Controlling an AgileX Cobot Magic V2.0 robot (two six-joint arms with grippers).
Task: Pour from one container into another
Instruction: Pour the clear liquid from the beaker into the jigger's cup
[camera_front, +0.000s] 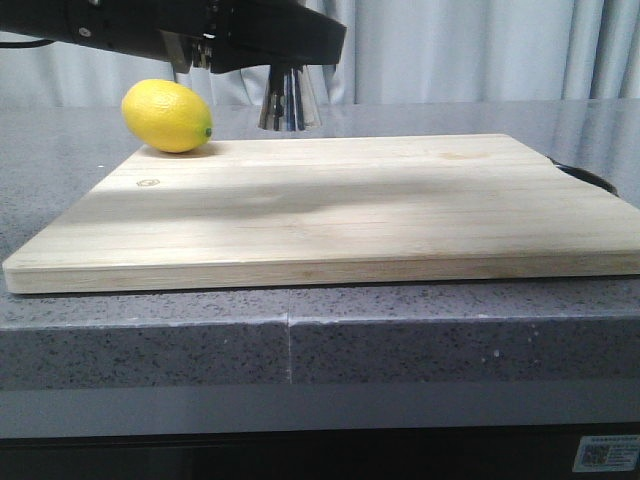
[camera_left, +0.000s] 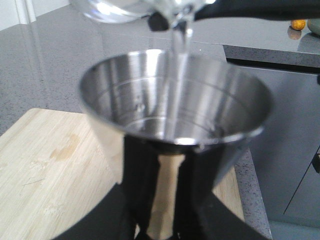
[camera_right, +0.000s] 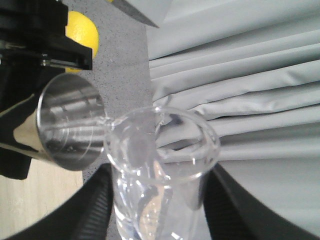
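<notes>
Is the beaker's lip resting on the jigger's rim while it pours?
Cannot tell. In the right wrist view the beaker lip overlaps the jigger rim, but depth is unclear. The left wrist view suggests the lip sits above, with the stream falling into the cup.

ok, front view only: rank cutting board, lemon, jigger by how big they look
1. Wooden cutting board: largest by far, spanning nearly the full width of the view.
2. Lemon.
3. Steel jigger: smallest, but only its lower cone shows below the black arm, and it may sit further back, so treat 2 versus 3 as unsure.
</notes>
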